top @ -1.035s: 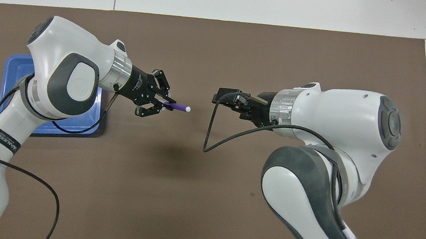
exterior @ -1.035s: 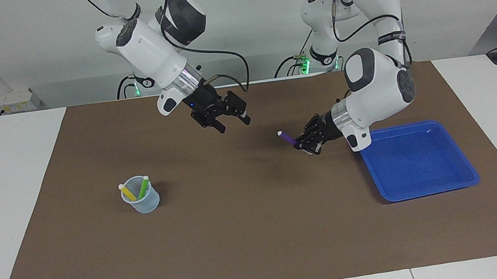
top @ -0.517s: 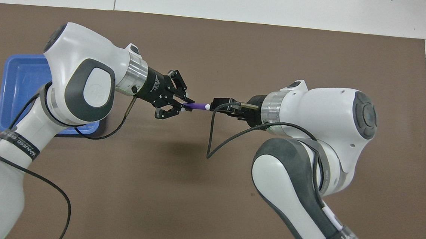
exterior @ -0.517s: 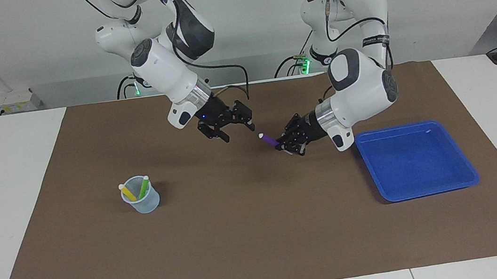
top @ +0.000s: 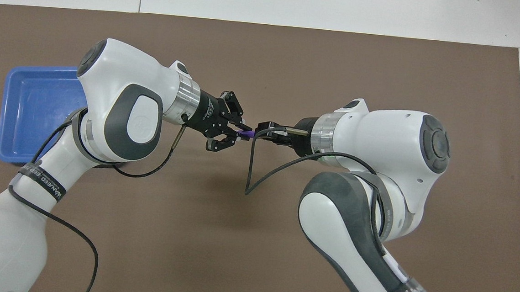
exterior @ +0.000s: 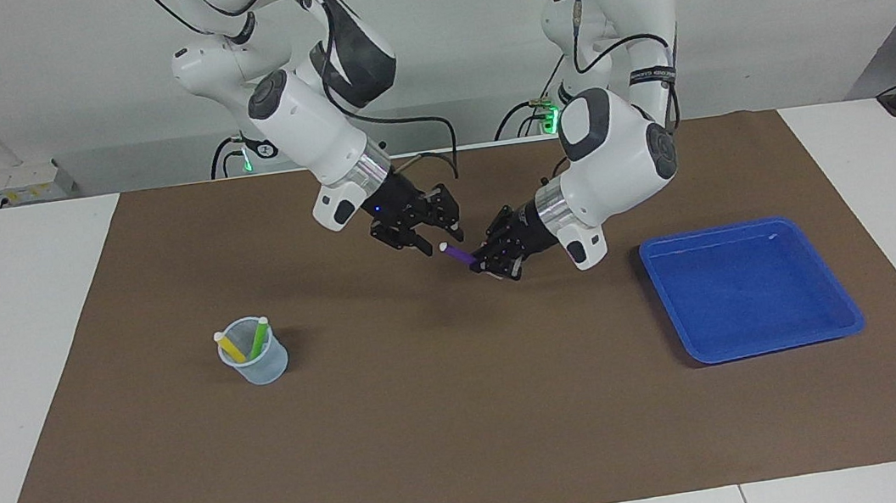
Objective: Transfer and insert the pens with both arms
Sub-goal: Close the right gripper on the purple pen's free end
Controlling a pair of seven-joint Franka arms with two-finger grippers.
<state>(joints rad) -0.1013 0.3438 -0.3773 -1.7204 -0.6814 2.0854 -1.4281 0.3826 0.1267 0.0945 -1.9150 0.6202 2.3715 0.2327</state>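
The purple pen hangs in the air over the middle of the brown mat, tilted tip up and pointing toward the right arm's end of the table. My left gripper is shut on its rear end. My right gripper is open, with a finger on either side of the pen's white tip. In the overhead view only a short purple stub of the pen shows between the left gripper and the right gripper. The yellow pen and the green pen stand in a clear cup.
The clear cup stands on the mat toward the right arm's end of the table. An empty blue tray lies toward the left arm's end, also seen in the overhead view. A black cable loops below the right wrist.
Both arms have come together over the mat's middle. The left gripper carried the purple pen toward the right gripper, whose fingers now flank the pen's white tip and stand narrower than before.
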